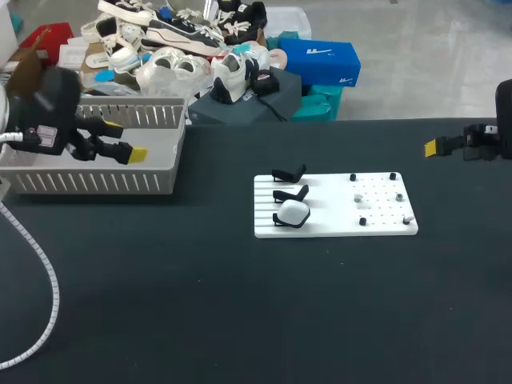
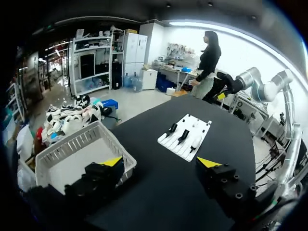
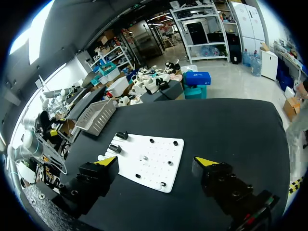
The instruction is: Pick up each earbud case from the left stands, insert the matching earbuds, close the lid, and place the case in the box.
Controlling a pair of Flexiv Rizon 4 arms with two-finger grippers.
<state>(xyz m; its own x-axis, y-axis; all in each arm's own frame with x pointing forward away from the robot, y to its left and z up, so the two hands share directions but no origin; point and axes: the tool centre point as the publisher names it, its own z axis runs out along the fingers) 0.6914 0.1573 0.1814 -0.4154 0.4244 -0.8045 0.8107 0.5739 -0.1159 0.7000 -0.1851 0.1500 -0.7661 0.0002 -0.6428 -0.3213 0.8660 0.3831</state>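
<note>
The white rounded earbud case (image 1: pixel 293 212) sits on a black stand (image 1: pixel 278 221) at the left end of the white perforated board (image 1: pixel 328 200), the side toward my left gripper (image 1: pixel 124 140). That gripper hangs spread over the grey slatted basket (image 1: pixel 96 182). My right gripper (image 3: pixel 156 161), also spread, hangs off the board's right end.

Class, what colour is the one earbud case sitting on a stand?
White; the earbud case shows best in the head view.
</note>
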